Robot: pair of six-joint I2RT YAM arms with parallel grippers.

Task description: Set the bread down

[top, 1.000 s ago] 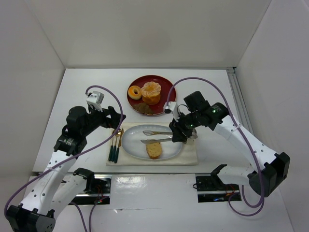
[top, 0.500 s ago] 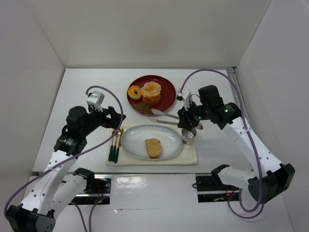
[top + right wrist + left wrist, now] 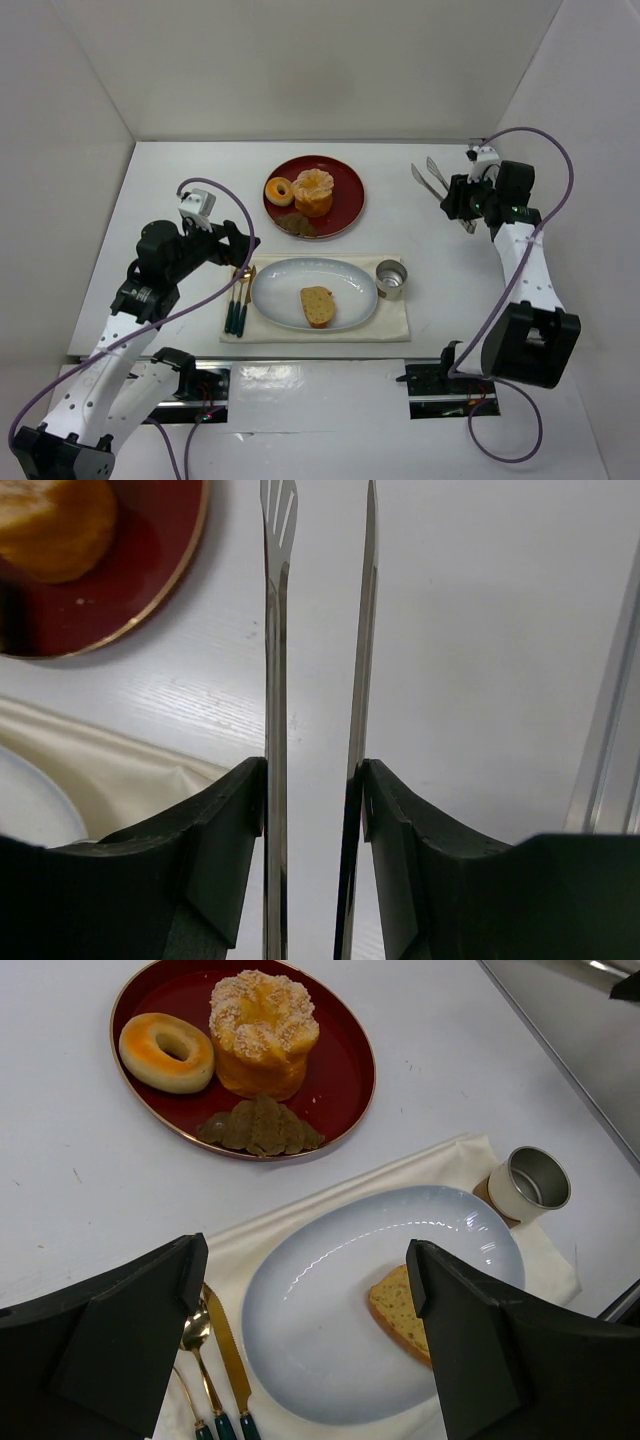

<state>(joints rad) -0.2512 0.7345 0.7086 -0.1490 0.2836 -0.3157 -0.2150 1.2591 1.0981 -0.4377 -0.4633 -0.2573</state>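
Bread (image 3: 318, 306) lies flat on the oval white plate (image 3: 275, 290), just toward 6 o'clock of the plate's middle, touched by neither gripper. The plate sits on a cream napkin (image 3: 395, 325). A metal cup (image 3: 391, 279) stands upright at the plate's 3 o'clock, on the napkin; cutlery (image 3: 240, 295) lies at its 9 o'clock.

At the plate's 12 o'clock is a red plate (image 3: 345, 190) holding a donut (image 3: 279, 190), a ruffled pastry (image 3: 314, 192) and a dark brown lump (image 3: 297, 224), possibly another pastry; too small to tell.

Left gripper (image 3: 303, 1260) hovers over the white plate's 9 o'clock side, fingers spread wide, holding nothing.

Right gripper (image 3: 312, 810) is at the table's 2 o'clock, well apart from the plates. Its fingers pinch metal tongs (image 3: 277, 680), whose two arms stand slightly apart with nothing between their tips.
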